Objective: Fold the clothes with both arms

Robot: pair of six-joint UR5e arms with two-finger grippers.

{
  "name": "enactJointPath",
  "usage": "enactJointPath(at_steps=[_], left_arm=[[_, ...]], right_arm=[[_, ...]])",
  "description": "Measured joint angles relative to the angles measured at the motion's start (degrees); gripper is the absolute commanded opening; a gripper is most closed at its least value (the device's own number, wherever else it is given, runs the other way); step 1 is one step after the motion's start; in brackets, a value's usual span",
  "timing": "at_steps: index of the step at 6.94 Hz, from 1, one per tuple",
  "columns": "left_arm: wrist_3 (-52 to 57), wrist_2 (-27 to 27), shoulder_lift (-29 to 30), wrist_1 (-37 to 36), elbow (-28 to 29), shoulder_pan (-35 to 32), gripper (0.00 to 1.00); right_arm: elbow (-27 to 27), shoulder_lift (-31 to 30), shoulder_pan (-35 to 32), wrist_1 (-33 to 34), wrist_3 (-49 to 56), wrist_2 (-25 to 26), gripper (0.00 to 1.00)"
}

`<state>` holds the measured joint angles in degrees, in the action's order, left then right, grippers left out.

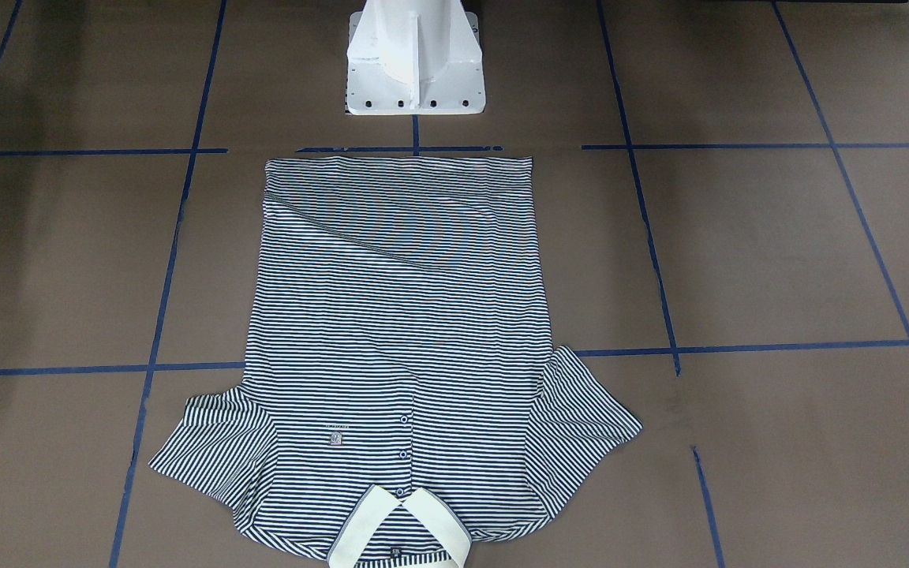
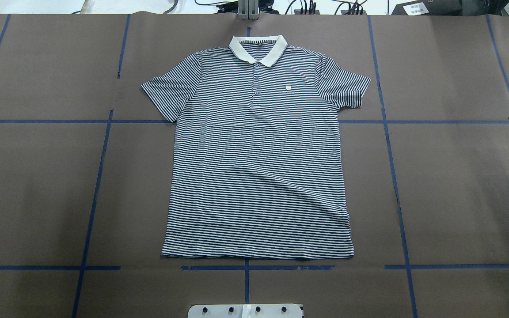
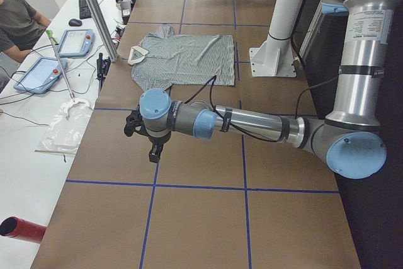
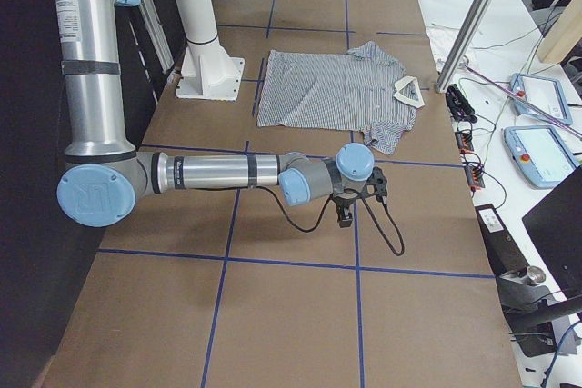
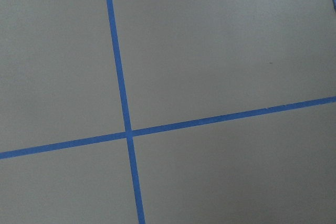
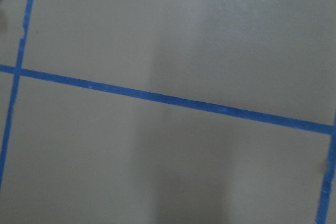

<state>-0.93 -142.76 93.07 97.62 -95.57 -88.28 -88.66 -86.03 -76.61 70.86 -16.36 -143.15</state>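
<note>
My left tool (image 3: 153, 152) hung over bare bench (image 2: 38, 176), well apart from the polo shirt (image 2: 259, 154), which lay flat and face up at centre; my right tool (image 4: 346, 213) hung likewise. Whether the jaws of either stood apart or together I could not tell. Matching sleeve grasps seemed advisable.

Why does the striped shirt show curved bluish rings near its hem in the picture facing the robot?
Exterior front-facing view: rings on the polo shirt are likely moiré, thin stripes clashing with the camera's pixel grid, not a print. Overhead exterior view: the same stripes run straight, no rings. Right wrist-mounted view: soft focus, a shadow band across the brown table.
</note>
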Motion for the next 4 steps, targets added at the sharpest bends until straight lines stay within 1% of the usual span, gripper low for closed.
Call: enactJointPath(at_steps=[1,2,3,4], left_arm=[[-0.2,-1.0,-0.5,3.4,-0.1,0.4,1.00],[-0.4,-1.4,-1.1,5.4,-0.2,0.7,1.00],[-0.4,-1.6,-1.6,6.3,-0.5,0.8,1.00],[-0.5,-1.7,-1.9,6.7,-0.9,0.9,1.00]], right_arm=[[1.8,4.6,2.7,-3.0,-9.2,0.6,1.00],[4.4,10.4,5.9,-4.1,-18.8,3.3,1.00],[8.5,17.7,10.3,-5.0,-29.7,9.3,0.99],[14.0,23.5,13.8,-8.6,-37.8,15.2,0.99]])
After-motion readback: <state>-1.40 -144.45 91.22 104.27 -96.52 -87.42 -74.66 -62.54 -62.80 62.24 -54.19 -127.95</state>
